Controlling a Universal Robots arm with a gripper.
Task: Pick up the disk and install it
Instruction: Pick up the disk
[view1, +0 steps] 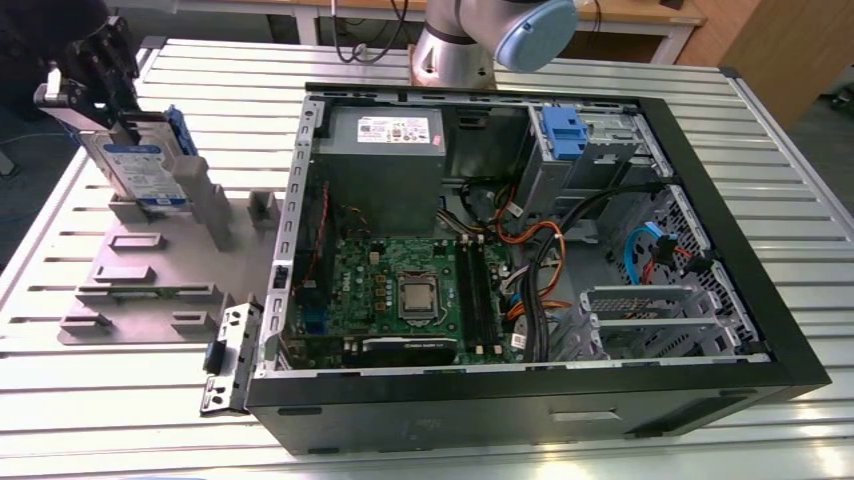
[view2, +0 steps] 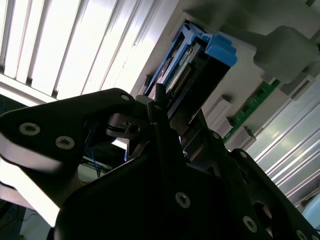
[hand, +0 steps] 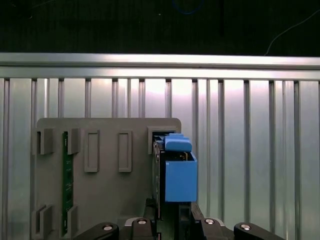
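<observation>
Gripper (view1: 83, 88) is hanging over the corner of the slatted metal table (view1: 200, 70), right at the upper end of the disk (view1: 140, 165). The disk is standing on edge just beneath the tool, leaning a little, with its lower end sitting in a slot of the grey fixture (view1: 160, 270).

In the first wrist view the gripper (hand: 167, 219) is straddling the disk (hand: 180, 175): the drive is showing edge-on, with its blue carrier frame and end tab pointing away from the tool. Can't tell from any view whether the tool is actually clamping it or only sitting around it, or how wide it is.

In the second wrist view the gripper (view2: 159, 112) is sitting close up against the connector end of the disk (view2: 192, 65).

A green circuit board (hand: 65, 180) is standing in another fixture slot, off to one side of the tool and apart from the disk.

The open PC case (view1: 534, 385) is lying well apart from the gripper, beside the fixture. Inside it, the blue bracket (view1: 561, 130) and the grey box with the white sticker (view1: 380, 170) are sitting at the end nearest the arm base (view1: 454, 55).
</observation>
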